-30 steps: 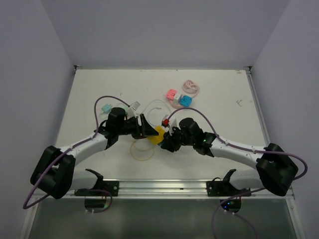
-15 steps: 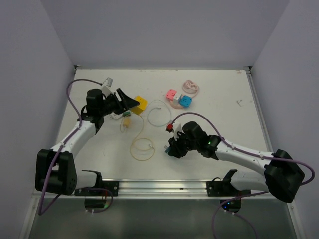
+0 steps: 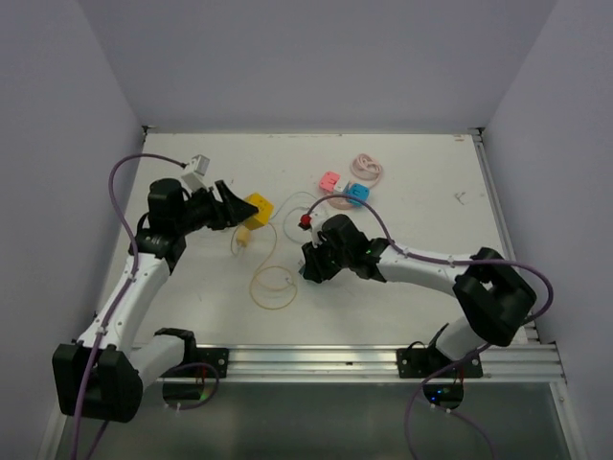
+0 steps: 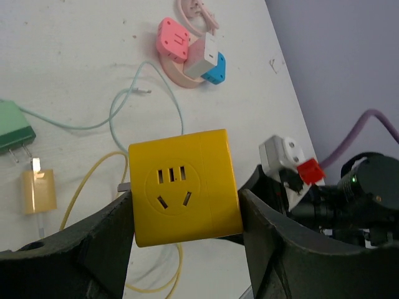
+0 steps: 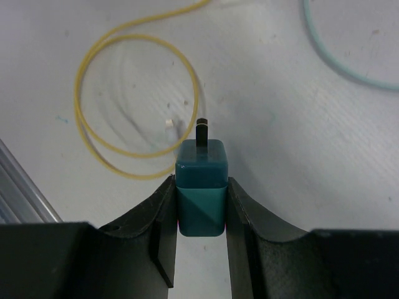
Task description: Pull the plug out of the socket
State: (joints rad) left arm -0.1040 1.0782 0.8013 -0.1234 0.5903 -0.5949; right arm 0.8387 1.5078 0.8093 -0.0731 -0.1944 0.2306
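Drawing apart, the left gripper [image 4: 185, 215] is clamping the socket [image 4: 184, 187] far left; the right gripper [image 5: 201, 208] is pinching the freed plug [image 5: 201, 174].

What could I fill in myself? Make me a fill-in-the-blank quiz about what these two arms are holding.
1. The left gripper clamps a socket cube coloured ____.
2. The right gripper pinches the teal plug, which is plugged into ____.
3. Besides the held one, ____ cubes lie loose on the table: the pink cube and the blue cube.
Missing words: yellow; nothing; two.
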